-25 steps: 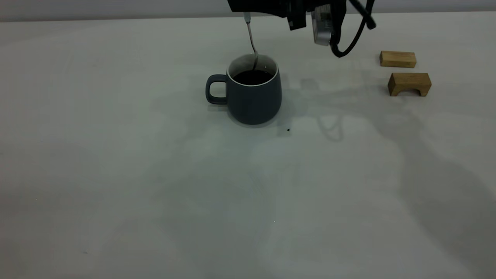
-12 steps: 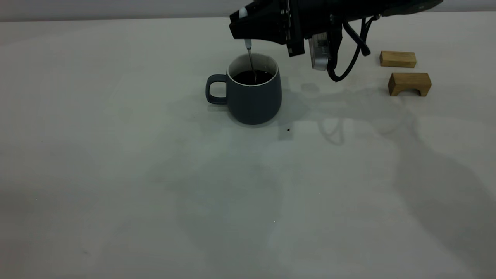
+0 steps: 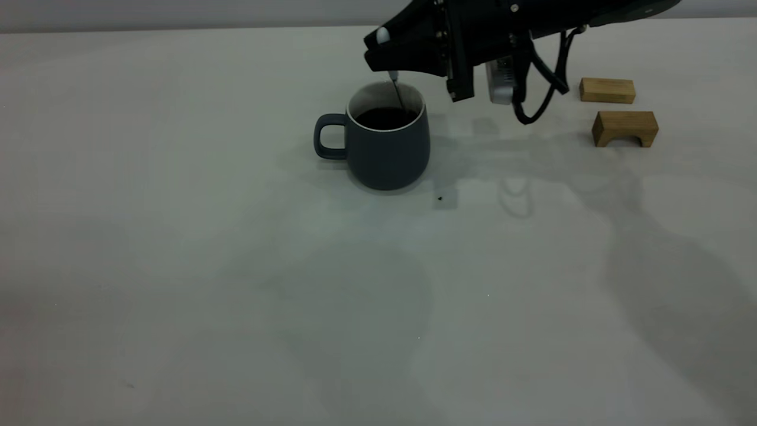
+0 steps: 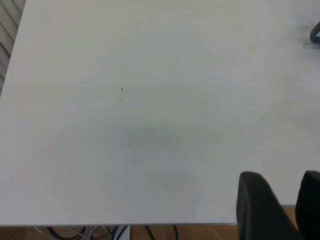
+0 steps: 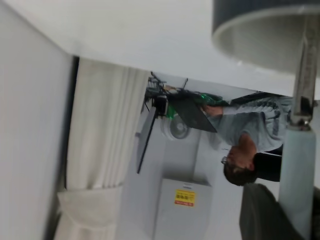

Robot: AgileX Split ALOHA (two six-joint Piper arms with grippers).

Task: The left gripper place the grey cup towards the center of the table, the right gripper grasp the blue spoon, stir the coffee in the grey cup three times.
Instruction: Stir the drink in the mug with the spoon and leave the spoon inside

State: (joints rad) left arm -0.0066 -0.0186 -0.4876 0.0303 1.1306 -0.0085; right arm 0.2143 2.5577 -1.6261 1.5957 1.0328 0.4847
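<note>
The grey cup (image 3: 387,148) stands upright on the table (image 3: 236,266), a little behind its middle, handle pointing left, with dark coffee (image 3: 383,118) inside. Just above the rim, my right gripper (image 3: 381,54) is shut on the pale handle of the blue spoon (image 3: 393,76). The spoon's metal neck slants down into the coffee near the cup's right side. The right wrist view shows the spoon handle (image 5: 299,175) in the right gripper (image 5: 295,220), running to the cup (image 5: 260,30). My left gripper (image 4: 285,202) hangs open and holds nothing over the table edge (image 4: 150,222).
Two wooden blocks lie at the far right, a flat one (image 3: 607,90) and an arched one (image 3: 625,128). A tiny black speck (image 3: 440,198) marks the table in front of the cup. Cables (image 3: 535,89) dangle under the right arm. A person (image 5: 250,145) is visible beyond the table.
The right gripper has come down and shifted right over the cup. The spoon has swung from the cup's middle toward its right side, with its bowl now sunk in the coffee.
</note>
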